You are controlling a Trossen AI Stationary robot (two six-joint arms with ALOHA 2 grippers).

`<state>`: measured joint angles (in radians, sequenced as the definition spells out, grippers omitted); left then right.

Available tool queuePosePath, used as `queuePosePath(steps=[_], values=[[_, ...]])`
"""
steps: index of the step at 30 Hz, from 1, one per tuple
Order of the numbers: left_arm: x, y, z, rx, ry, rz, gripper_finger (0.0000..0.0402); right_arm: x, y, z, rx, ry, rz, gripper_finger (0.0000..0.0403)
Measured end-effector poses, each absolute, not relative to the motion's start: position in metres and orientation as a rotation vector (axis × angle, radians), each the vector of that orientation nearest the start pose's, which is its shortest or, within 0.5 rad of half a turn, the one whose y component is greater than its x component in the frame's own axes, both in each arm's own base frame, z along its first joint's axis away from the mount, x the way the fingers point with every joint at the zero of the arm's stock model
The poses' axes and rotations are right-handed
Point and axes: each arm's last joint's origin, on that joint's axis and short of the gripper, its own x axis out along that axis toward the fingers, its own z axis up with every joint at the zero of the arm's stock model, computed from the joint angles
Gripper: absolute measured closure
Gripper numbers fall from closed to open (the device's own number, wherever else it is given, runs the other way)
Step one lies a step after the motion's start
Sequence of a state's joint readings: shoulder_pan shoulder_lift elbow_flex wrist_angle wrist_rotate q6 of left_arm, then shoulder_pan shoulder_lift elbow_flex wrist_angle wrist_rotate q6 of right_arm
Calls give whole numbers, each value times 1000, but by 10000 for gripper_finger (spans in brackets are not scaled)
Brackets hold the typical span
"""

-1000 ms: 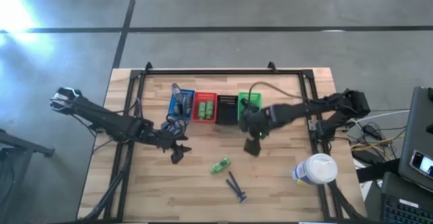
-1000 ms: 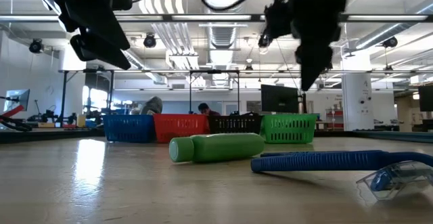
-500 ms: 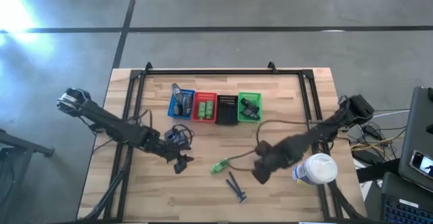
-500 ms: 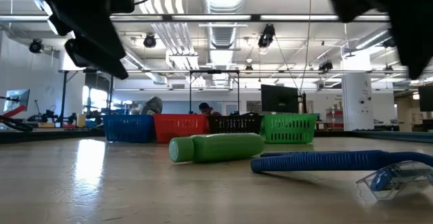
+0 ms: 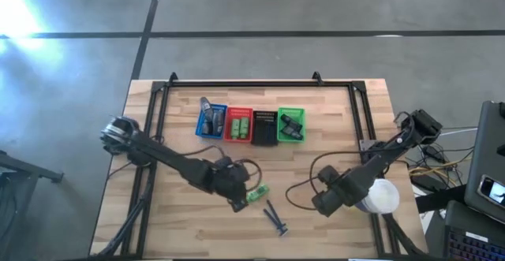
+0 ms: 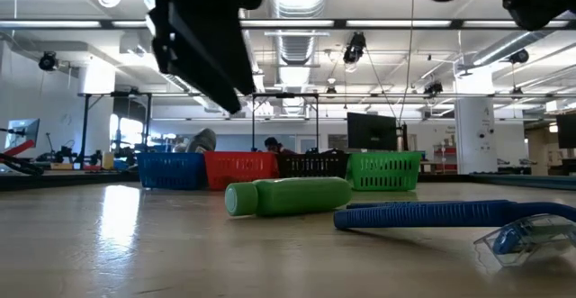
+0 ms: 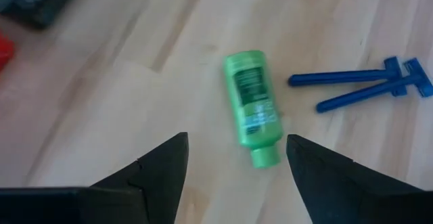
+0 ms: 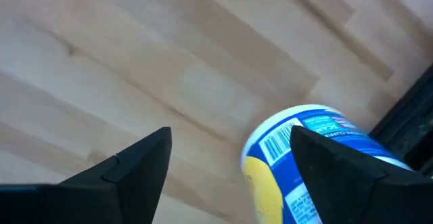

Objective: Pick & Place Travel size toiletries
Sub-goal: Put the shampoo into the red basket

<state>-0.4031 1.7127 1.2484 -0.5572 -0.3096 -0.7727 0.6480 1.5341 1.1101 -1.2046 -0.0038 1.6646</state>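
Note:
A bright green tube point(image 5: 257, 193) lies on its side on the wooden table, with two dark-blue razors point(image 5: 275, 218) lying just near of it. In the left wrist view the tube point(image 7: 252, 106) and the razors point(image 7: 362, 88) lie ahead of the fingers. My left gripper point(image 5: 237, 202) hovers open beside the tube, on its left, and shows above the table in the low view point(image 6: 202, 50). My right gripper point(image 5: 326, 203) hangs open near the right edge, next to the white tub point(image 5: 380, 197), with nothing between its fingers point(image 8: 233, 173).
Four small baskets stand in a row at the back: blue point(image 5: 211, 121), red point(image 5: 239, 125), black point(image 5: 264, 127) and green point(image 5: 290, 125), several with items inside. A black frame point(image 5: 162, 103) runs along the table's far and side edges. Bare wood lies at the near left.
My left gripper has swung toward the table's right and near edges, ending beside the green tube. My right gripper has travelled from in front of the baskets toward the near right, over to the white tub, turning as it went. Tube and razors have stayed put.

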Motion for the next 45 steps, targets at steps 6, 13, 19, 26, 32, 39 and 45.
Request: queuePosePath(steps=[6,13,19,26,32,39,45], values=[[365,-145,223,-289,988,132,133,198,137,226,770,1350,-782,94],[378,-151,212,-181,1029,105,135,207,132,234,728,1104,-697,80],[378,-148,194,-116,1047,165,135,205,125,226,576,1035,-717,67],[382,-143,190,-249,1048,227,120,200,114,210,512,1059,-764,51],[384,-139,189,-372,1045,287,97,197,112,204,452,1088,-748,54],[389,-140,175,-415,1036,300,87,196,111,199,418,1105,-737,69],[389,-138,160,-387,1075,333,87,194,110,197,413,1112,-743,69]])
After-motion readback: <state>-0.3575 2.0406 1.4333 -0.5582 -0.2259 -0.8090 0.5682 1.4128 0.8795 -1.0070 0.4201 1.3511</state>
